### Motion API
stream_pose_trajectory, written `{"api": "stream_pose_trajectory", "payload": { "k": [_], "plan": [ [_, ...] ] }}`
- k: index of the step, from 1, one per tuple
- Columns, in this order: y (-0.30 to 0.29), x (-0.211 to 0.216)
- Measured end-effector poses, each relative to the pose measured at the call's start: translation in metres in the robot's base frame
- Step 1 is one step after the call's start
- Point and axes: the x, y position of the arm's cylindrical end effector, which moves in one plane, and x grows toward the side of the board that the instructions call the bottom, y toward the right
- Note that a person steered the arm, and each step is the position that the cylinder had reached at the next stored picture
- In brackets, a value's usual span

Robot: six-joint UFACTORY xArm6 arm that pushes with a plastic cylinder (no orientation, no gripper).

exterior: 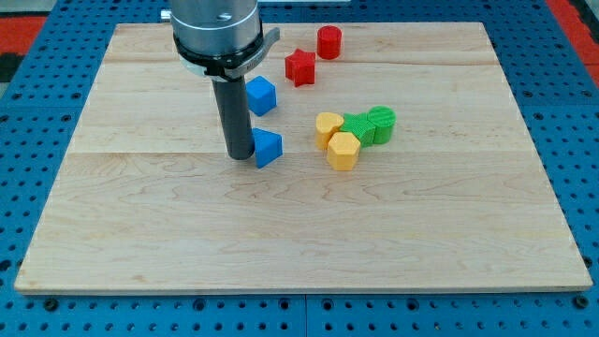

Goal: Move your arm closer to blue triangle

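Observation:
The blue triangle (268,148) lies on the wooden board (299,234) left of centre. My tip (240,154) stands right at its left side, touching or nearly touching it. The dark rod rises from there to the arm's grey head at the view's top. A blue cube (261,95) sits just above and to the right of the rod.
A red star (300,66) and a red cylinder (328,42) lie near the view's top. A cluster right of centre holds a yellow heart (328,124), a yellow hexagon (343,150), a green star (358,126) and a green cylinder (382,122).

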Motion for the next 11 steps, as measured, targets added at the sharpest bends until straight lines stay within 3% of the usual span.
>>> {"api": "stream_pose_trajectory", "payload": {
  "k": [2,4,8,9,11],
  "plan": [
    [-0.026,0.025],
    [-0.002,0.033],
    [-0.020,0.006],
    [-0.024,0.025],
    [0.013,0.040]
  ]
}}
